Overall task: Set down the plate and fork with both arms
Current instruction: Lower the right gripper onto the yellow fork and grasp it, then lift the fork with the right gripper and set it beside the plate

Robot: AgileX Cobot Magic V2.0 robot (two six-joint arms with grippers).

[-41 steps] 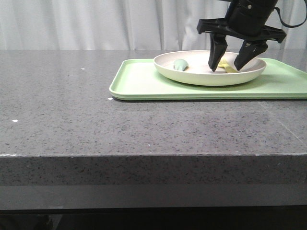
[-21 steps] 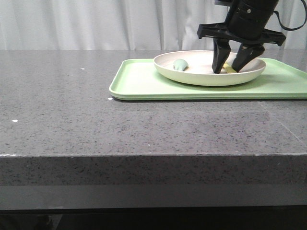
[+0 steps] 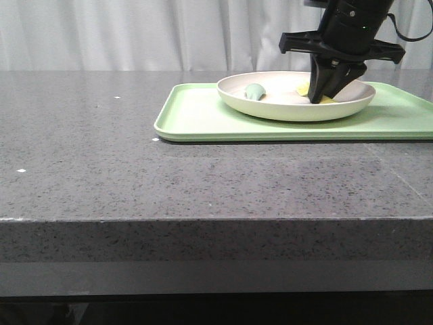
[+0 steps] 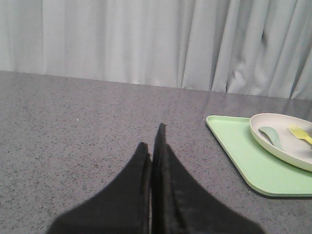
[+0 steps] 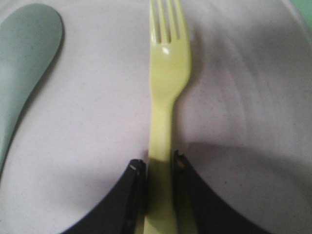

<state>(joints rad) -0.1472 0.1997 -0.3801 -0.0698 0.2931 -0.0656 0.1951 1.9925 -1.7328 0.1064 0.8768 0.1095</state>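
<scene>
Two grippers: our left gripper (image 4: 155, 161) sits clenched, empty, over bare tabletop. Rightward, plate (image 3: 270, 105) on tray (image 3: 196, 115). Right gripper (image 3: 328, 91), spread 1 s ago, now closes on fork (image 5: 163, 126) handle inside plate — pickup prob. next.

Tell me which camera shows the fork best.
The right wrist view: the fork fills it, tines and handle sharp, the right gripper closing on its handle. The left wrist view shows it small on the plate. The front view shows only yellow slivers.

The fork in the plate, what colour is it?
Pale yellow fork; clearest in the right wrist view.
</scene>
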